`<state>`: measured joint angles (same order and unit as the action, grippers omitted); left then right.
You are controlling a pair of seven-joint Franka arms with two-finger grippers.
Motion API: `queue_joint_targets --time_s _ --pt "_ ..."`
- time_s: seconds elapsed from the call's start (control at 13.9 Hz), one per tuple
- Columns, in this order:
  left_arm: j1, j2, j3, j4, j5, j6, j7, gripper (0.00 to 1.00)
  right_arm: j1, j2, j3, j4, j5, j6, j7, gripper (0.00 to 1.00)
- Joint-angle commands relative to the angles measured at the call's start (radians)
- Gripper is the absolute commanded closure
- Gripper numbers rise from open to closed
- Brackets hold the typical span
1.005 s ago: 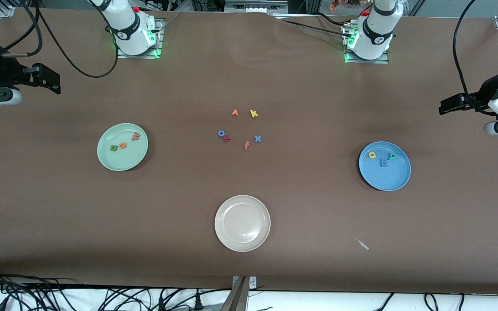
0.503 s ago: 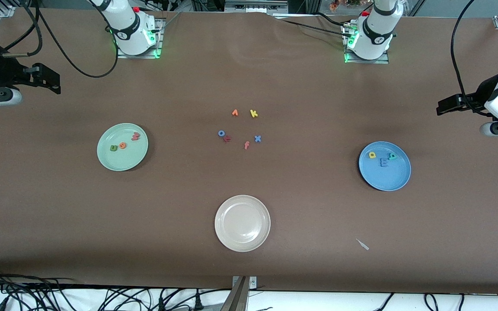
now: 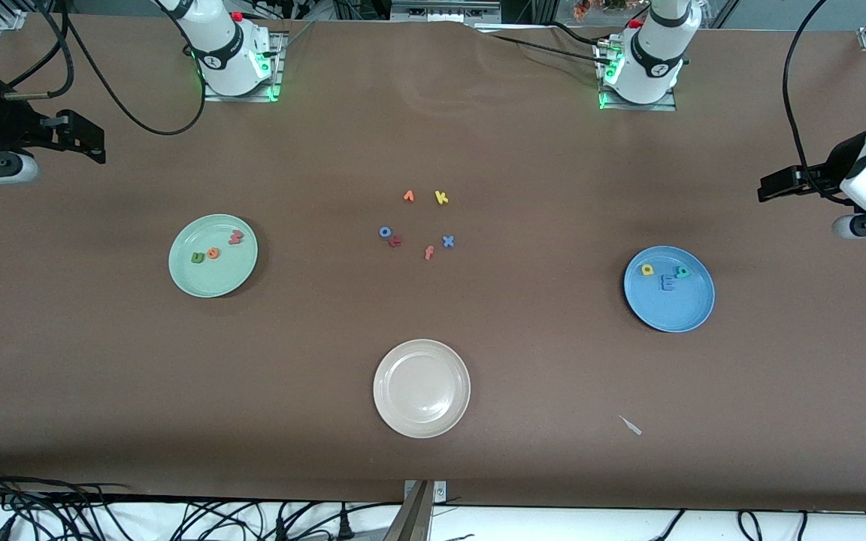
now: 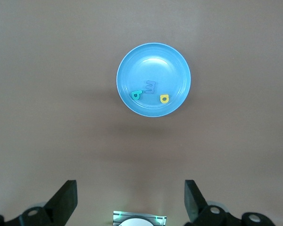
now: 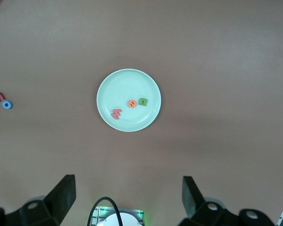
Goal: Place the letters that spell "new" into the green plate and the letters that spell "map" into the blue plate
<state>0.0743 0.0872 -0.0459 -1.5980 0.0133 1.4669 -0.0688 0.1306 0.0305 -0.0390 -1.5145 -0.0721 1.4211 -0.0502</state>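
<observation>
Left tool (image 3: 767,185) holding still, open, blue plate (image 3: 685,315) near, right tool (image 3: 83,139) open

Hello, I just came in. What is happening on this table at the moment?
Nothing is being handled now. The green plate holds the green n, orange e and red-pink w. The blue plate holds the yellow a, blue m and teal p. The left gripper and right gripper are open and empty at the table's ends. Six spare letters lie mid-table, and the cream plate is empty.
</observation>
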Motion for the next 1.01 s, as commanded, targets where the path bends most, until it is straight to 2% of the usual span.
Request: queue_joint_targets --time_s 0.0,0.36,0.65,0.93 --pt "-0.004 0.003 0.008 0.012 -0.029 0.000 0.020 0.00 -0.005 0.006 0.005 0.024 0.017 -0.021 0.007 0.00" --pt "-0.004 0.003 0.008 0.013 -0.029 0.000 0.018 0.00 -0.005 0.006 0.005 0.024 0.018 -0.022 0.009 0.00" --pt "-0.002 0.003 0.008 0.013 -0.029 0.000 0.020 0.00 -0.008 0.006 -0.004 0.024 0.090 -0.022 0.010 0.00" --pt "-0.002 0.003 0.008 0.013 -0.029 0.000 0.020 0.00 -0.008 0.006 -0.007 0.024 0.092 -0.022 0.010 0.00"
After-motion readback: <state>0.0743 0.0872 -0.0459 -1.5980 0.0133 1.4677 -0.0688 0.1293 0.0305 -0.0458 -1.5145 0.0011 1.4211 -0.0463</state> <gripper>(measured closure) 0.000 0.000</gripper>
